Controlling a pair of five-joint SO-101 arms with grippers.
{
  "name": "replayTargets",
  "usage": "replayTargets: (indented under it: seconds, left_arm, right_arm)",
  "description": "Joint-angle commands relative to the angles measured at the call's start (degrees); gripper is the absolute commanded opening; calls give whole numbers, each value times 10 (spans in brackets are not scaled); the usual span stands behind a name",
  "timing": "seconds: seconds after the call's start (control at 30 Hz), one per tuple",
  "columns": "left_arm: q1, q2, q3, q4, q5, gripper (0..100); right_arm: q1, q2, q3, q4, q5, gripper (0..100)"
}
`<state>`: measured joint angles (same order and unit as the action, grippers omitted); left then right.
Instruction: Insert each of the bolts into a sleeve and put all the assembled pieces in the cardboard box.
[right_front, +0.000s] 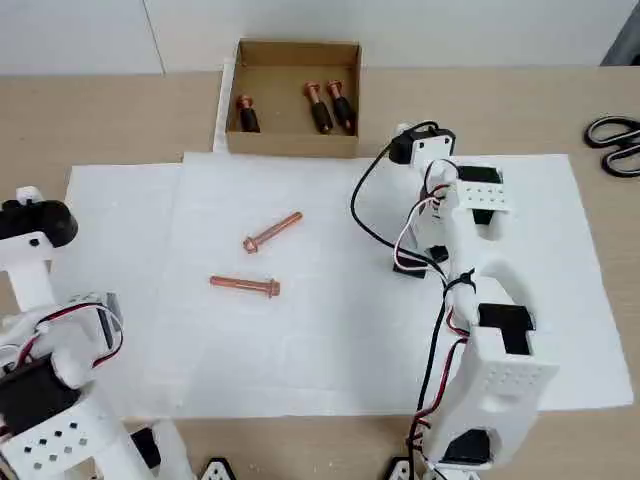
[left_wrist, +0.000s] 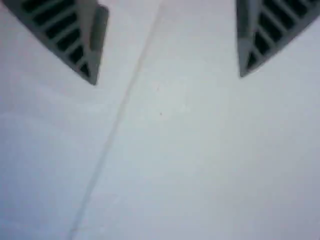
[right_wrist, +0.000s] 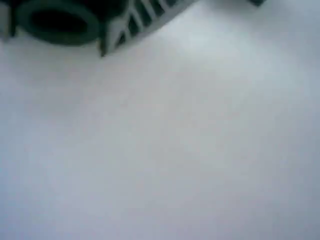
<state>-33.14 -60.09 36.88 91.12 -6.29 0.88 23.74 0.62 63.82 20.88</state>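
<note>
Two bare copper bolts lie on the white paper, one slanted (right_front: 272, 232) and one almost level (right_front: 245, 285). The cardboard box (right_front: 228, 110) at the back holds three bolts seated in black sleeves (right_front: 320, 108). My right gripper (right_wrist: 55, 40) hangs low over the paper to the right of the bolts, shut on a dark sleeve (right_wrist: 60, 22) whose round opening faces the camera. That sleeve also shows as a black piece (right_front: 410, 266) under the right arm. My left gripper (left_wrist: 167, 77) is open over bare paper at the front left, with nothing between its fingers.
Scissors (right_front: 612, 142) lie at the table's far right edge. The white paper (right_front: 330, 350) covers most of the table, with a seam (left_wrist: 115, 130) under the left gripper. Black and coloured cables (right_front: 372, 215) loop beside the right arm.
</note>
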Motion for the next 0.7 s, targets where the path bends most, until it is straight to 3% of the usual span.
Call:
replayTargets:
  seconds: [0.0,0.17,0.47,0.67]
  left_arm:
    - [3,-5,-2,-4,0,175]
    - [3,-5,-2,-4,0,175]
    - [3,-5,-2,-4,0,175]
    - [3,-5,-2,-4,0,175]
  right_arm:
    - [7,-2,-18,19,-6,16]
    - [6,-2,-20,31,-6,114]
    - [6,-3,-22,31,-6,129]
    - [6,-4,-23,31,-5,191]
